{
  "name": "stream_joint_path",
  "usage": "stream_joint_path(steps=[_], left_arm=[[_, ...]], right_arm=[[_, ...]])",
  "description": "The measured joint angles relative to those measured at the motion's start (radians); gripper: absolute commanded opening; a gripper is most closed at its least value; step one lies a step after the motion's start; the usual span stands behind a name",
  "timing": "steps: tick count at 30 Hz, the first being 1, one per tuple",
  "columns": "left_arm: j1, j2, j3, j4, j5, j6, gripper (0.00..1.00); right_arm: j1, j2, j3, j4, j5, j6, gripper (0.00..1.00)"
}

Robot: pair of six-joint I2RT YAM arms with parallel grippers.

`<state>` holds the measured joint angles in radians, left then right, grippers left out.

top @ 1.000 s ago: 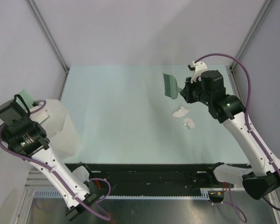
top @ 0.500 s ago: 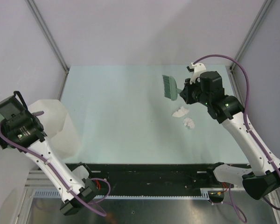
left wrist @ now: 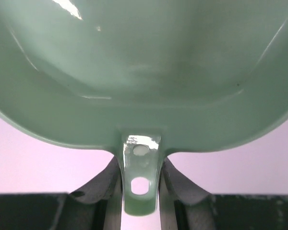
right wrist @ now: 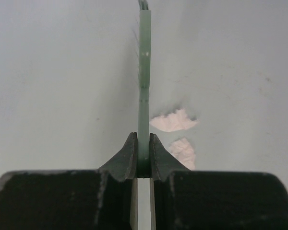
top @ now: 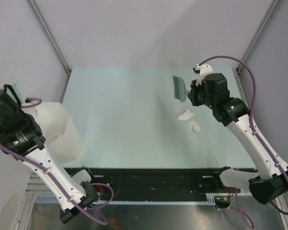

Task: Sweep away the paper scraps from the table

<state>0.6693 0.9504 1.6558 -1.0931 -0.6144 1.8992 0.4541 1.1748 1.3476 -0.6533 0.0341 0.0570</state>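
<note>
Two white paper scraps (top: pixel 185 115) (top: pixel 195 126) lie on the pale green table (top: pixel 120 110) at the right. My right gripper (top: pixel 189 94) is shut on the handle of a green brush (top: pixel 177 88), held just behind the scraps. In the right wrist view the right gripper (right wrist: pixel 143 154) clamps the brush handle (right wrist: pixel 144 72) edge-on, and the scraps (right wrist: pixel 173 121) (right wrist: pixel 184 151) lie to its right. My left gripper (left wrist: pixel 140 175) is shut on the handle tab of the green dustpan (left wrist: pixel 144 72). The left arm (top: pixel 12 127) is at the far left, and the dustpan is hidden in the top view.
A large white translucent bin (top: pixel 57 127) stands at the table's left edge beside the left arm. Grey walls edge the table at the back and sides. A black rail (top: pixel 149 175) runs along the front.
The left arm has risen, taking the dustpan out of the top view. The right gripper has turned the brush and shifted it slightly right.
</note>
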Motion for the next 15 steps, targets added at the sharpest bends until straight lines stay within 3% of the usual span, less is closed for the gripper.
stream_joint_path(steps=[7,10,15], left_arm=[[-0.016,0.046,0.247,0.055,0.315,-0.202,0.00],[-0.070,0.074,0.303,0.067,0.388,-0.333,0.00],[-0.367,0.113,0.214,0.087,0.356,-0.541,0.00]], right_arm=[[0.000,0.113,0.000,-0.030,0.276,-0.007,0.00],[0.000,0.195,-0.001,-0.068,0.386,-0.006,0.00],[-0.007,0.315,-0.005,-0.150,0.531,-0.007,0.00]])
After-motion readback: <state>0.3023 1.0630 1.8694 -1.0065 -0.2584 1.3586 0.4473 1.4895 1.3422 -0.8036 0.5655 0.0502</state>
